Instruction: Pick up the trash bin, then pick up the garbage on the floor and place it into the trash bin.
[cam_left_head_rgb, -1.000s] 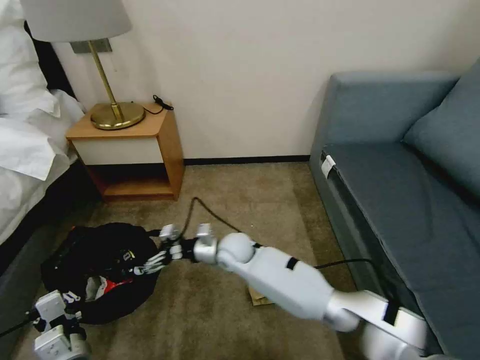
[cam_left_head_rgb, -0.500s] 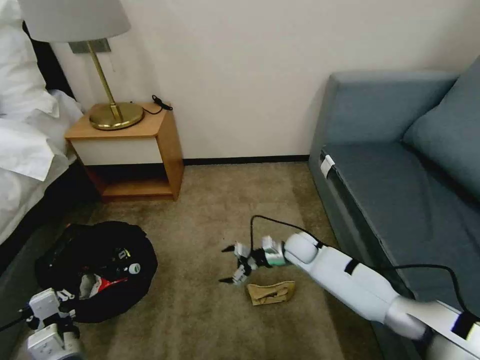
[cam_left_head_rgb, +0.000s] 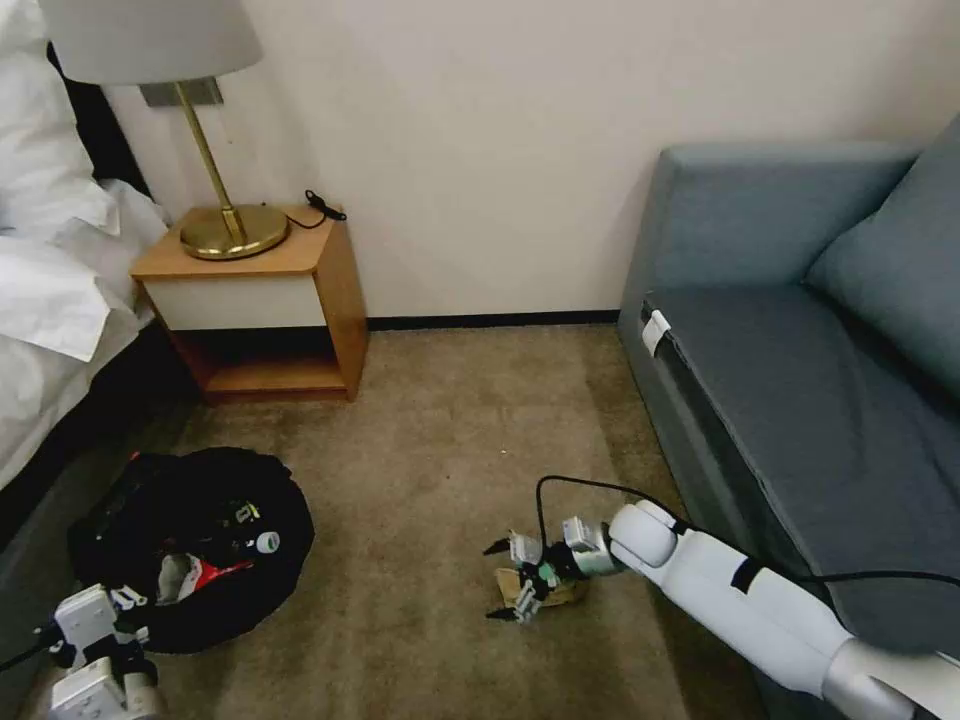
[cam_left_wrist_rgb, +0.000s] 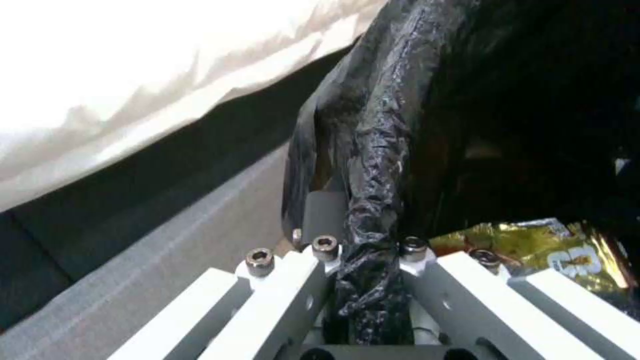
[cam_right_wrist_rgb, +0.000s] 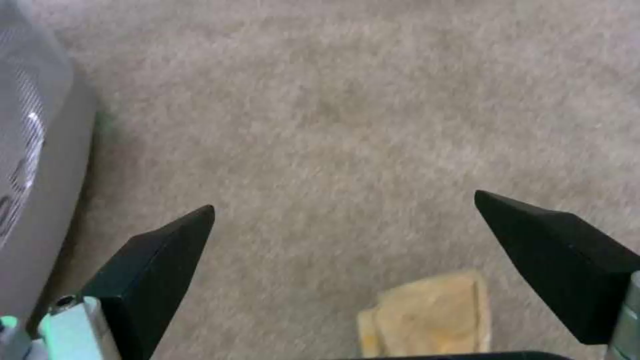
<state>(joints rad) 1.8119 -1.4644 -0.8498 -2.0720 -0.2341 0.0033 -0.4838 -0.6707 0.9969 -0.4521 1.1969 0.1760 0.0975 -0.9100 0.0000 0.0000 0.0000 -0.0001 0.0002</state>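
The trash bin (cam_left_head_rgb: 150, 500), low and black with a crinkly bag, sits on the carpet at the lower left. Inside lie a red-and-white wrapper (cam_left_head_rgb: 205, 575) and a small bottle (cam_left_head_rgb: 264, 542). My left gripper (cam_left_head_rgb: 125, 603) is shut on the bin's bagged rim (cam_left_wrist_rgb: 373, 165). In the left wrist view, my left gripper (cam_left_wrist_rgb: 363, 250) clamps the bag beside a gold-brown snack wrapper (cam_left_wrist_rgb: 553, 247). My right gripper (cam_left_head_rgb: 494, 582) hangs open just over the tan paper wrapper (cam_left_head_rgb: 565, 592) on the floor. In the right wrist view, the tan paper wrapper (cam_right_wrist_rgb: 427, 315) lies at the bottom edge, below the black fingertips (cam_right_wrist_rgb: 167, 250).
A wooden nightstand (cam_left_head_rgb: 260, 300) with a brass lamp (cam_left_head_rgb: 225, 225) stands against the back wall. The bed (cam_left_head_rgb: 50, 300) runs along the left. A blue-grey sofa (cam_left_head_rgb: 800, 380) fills the right side, close to my right arm. Bare carpet (cam_left_head_rgb: 430, 430) lies between bin and sofa.
My right gripper has swung from over the bin to the right and come down over the tan paper wrapper, fingers open. The bin and left gripper have stayed put.
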